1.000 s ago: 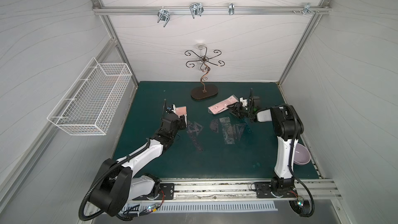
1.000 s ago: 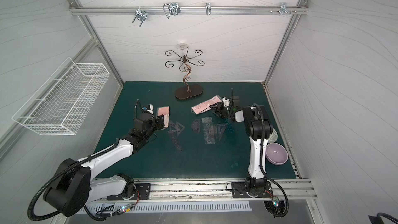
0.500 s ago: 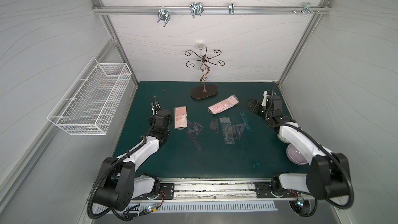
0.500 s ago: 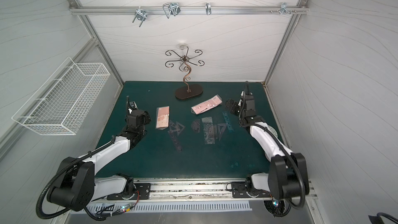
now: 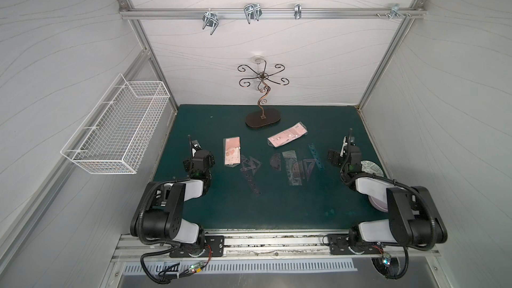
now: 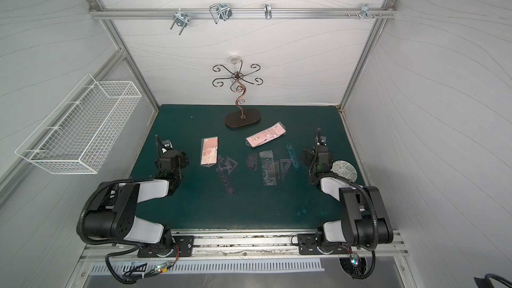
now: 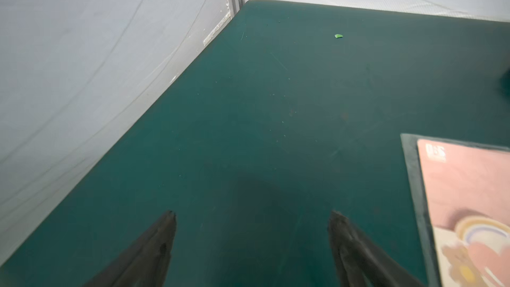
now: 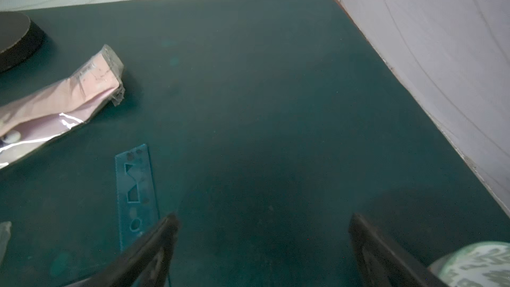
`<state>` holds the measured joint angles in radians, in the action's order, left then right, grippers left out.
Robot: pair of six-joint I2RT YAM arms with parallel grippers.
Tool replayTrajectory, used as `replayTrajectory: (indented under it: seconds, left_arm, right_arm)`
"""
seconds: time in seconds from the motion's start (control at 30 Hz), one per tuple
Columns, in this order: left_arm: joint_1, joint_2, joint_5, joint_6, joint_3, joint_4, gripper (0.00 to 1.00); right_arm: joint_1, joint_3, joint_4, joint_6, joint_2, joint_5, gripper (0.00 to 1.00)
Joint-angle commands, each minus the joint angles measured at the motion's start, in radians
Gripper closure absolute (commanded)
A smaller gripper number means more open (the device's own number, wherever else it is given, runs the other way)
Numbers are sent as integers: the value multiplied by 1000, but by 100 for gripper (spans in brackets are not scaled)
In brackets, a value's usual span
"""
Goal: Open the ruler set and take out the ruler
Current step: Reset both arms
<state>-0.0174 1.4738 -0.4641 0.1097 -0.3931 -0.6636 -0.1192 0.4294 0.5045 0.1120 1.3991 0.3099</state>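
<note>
two pink packs, one teal ruler

You have a dark green mat carrying everything. Toward its far edge stands the dark oval base of a curled wire stand. Nearer lie 2 pink items, well apart: a flat pink card in a clear sleeve and a crinkled pink plastic packet. Just beside the card lie dark translucent set squares, then a dark protractor and a blue see-through ruler. A green-patterned round plate sits by the right wall.

2 arms folded at opposite sides, wrists low; left gripper and right gripper jaws spread wide, empty.
</note>
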Motion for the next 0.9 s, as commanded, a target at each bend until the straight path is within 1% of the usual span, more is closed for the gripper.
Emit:
replayTrajectory:
  seconds: [0.0, 0.03, 0.1, 0.13, 0.17, 0.2, 0.23, 0.27, 0.3, 0.33, 0.37, 0.4, 0.47, 0.57, 0.63, 0.7, 0.87]
  left_arm:
    - [28, -21, 123, 13, 22, -169, 11]
    - [27, -14, 149, -1, 80, -279, 11]
    - [22, 41, 185, -21, 186, -529, 10]
    - [21, 84, 200, -35, 203, -615, 10]
    - [18, 113, 203, -49, 189, -638, 9]
    - [17, 111, 207, -55, 162, -591, 9]
    - [17, 76, 214, -49, 94, -415, 8]
    - [19, 51, 212, -33, -17, -173, 7]
    - [22, 71, 216, -39, -75, -58, 4]
    - [24, 71, 223, -38, -17, -176, 1]
    - [27, 81, 166, -17, 14, -255, 1]
    - [25, 86, 149, -19, 2, -248, 1]
    - [22, 58, 156, -11, -22, -153, 1]
    - [20, 71, 156, -18, -11, -192, 1]
    - [22, 66, 157, -15, -16, -167, 1]
    - [22, 69, 157, -15, -16, -178, 1]
    - [22, 67, 158, -15, -16, -172, 1]
  right_arm:
    - [4, -55, 308, -82, 61, -103, 1]
    - [-18, -112, 449, -114, 107, -109, 1]
    - [-75, -224, 797, -192, 220, -64, 1]
    - [-84, -226, 883, -198, 255, -29, 1]
    - [-74, -190, 770, -177, 215, -28, 1]
    - [-48, -132, 605, -136, 180, -38, 1]
    - [-8, -37, 395, -83, 161, -65, 1]
    - [15, 22, 258, -58, 173, -78, 1]
    - [2, -29, 383, -79, 184, -57, 1]
    - [2, -38, 410, -69, 184, -37, 1]
    - [1, -18, 360, -65, 173, -41, 1]
    - [-5, -6, 321, -70, 170, -29, 1]
    - [-7, -22, 379, -74, 181, -22, 1]
    - [-10, -12, 350, -78, 179, -23, 1]
    - [-6, -5, 345, -77, 185, -32, 1]
    - [-6, -11, 351, -78, 183, -34, 1]
    - [-21, -14, 361, -95, 182, -11, 1]
